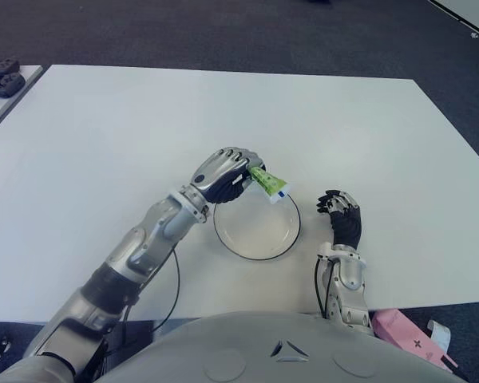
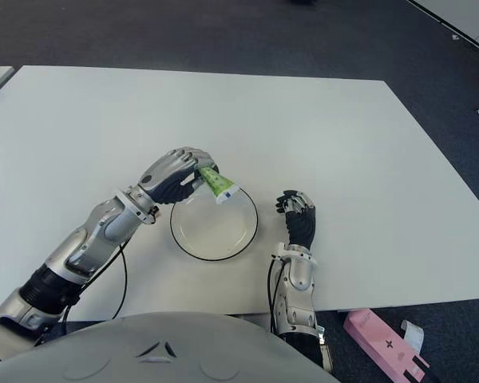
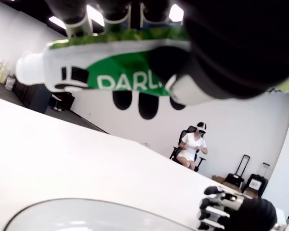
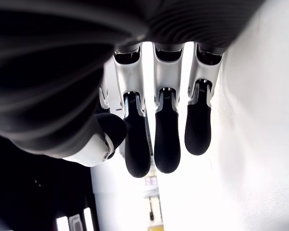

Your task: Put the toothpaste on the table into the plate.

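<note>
The left hand [image 1: 223,174] has its fingers clamped on the green-and-white toothpaste [image 1: 267,183], held over the plate [image 1: 257,226] rim. The right hand [image 1: 342,219], fingers loosely apart, shows right of the plate on the bench [image 1: 223,112].

The green-and-white toothpaste [image 1: 267,183] is hanging above the far rim of the plate [image 1: 257,227], tilted, its white tail end pointing down toward the dish. The plate, round, white and dark-edged, is sitting flat on the tabletop [image 1: 223,120].
</note>
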You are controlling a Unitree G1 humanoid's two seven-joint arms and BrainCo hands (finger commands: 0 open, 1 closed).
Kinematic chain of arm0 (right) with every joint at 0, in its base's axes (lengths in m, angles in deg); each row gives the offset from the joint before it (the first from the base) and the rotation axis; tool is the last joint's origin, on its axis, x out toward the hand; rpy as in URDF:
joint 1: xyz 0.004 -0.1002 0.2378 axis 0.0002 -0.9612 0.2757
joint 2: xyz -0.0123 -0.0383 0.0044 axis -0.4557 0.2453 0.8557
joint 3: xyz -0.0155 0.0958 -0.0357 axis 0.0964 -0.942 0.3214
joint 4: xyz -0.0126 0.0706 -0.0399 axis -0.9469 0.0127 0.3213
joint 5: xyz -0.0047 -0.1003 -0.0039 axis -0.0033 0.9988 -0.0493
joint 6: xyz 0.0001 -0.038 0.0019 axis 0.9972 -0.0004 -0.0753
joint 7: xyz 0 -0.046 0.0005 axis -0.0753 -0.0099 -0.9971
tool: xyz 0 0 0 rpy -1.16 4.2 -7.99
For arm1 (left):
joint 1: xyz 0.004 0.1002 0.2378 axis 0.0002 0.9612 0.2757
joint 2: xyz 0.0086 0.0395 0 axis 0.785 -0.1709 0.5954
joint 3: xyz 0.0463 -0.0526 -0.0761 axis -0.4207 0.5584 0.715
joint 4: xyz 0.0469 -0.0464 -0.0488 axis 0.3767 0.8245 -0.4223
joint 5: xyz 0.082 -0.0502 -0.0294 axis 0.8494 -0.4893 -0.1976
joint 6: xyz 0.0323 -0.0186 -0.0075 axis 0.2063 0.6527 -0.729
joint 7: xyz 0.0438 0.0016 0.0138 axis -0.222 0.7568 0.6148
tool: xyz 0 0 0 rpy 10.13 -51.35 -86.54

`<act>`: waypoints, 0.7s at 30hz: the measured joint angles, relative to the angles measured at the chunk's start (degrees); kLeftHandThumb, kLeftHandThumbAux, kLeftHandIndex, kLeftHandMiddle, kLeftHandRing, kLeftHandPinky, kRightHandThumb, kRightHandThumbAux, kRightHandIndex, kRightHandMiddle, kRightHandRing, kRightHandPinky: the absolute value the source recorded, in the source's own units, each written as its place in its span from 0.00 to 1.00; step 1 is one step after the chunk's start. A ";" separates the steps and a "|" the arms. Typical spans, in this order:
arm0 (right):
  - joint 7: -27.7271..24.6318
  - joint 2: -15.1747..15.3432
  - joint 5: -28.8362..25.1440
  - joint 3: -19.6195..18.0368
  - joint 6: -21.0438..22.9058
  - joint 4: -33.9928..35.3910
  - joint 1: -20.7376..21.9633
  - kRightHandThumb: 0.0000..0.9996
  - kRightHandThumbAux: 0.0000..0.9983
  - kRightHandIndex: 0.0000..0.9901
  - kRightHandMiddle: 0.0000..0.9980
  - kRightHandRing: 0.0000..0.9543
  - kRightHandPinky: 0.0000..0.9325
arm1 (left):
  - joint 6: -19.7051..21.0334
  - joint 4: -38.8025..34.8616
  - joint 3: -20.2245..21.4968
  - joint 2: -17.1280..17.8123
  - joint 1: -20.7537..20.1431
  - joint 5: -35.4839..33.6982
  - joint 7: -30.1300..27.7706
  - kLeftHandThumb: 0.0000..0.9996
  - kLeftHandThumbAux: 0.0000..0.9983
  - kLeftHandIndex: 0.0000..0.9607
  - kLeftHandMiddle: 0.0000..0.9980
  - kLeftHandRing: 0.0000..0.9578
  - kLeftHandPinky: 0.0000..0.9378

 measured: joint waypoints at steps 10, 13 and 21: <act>-0.06 0.00 0.02 0.01 -0.10 -0.02 0.00 0.71 0.72 0.44 0.57 0.57 0.56 | -7.17 0.34 -0.80 6.20 -1.32 1.20 -9.11 0.85 0.67 0.42 0.56 0.91 0.93; -0.09 0.01 0.09 0.03 -0.14 -0.04 0.00 0.71 0.72 0.44 0.57 0.57 0.56 | -8.77 1.04 -1.66 7.43 -1.88 1.34 -11.84 0.85 0.67 0.42 0.56 0.91 0.93; -0.60 0.04 0.14 0.09 -0.26 -0.03 0.00 0.71 0.72 0.44 0.57 0.57 0.56 | -8.13 3.32 -2.20 7.39 0.86 3.42 -13.01 0.85 0.67 0.42 0.56 0.90 0.90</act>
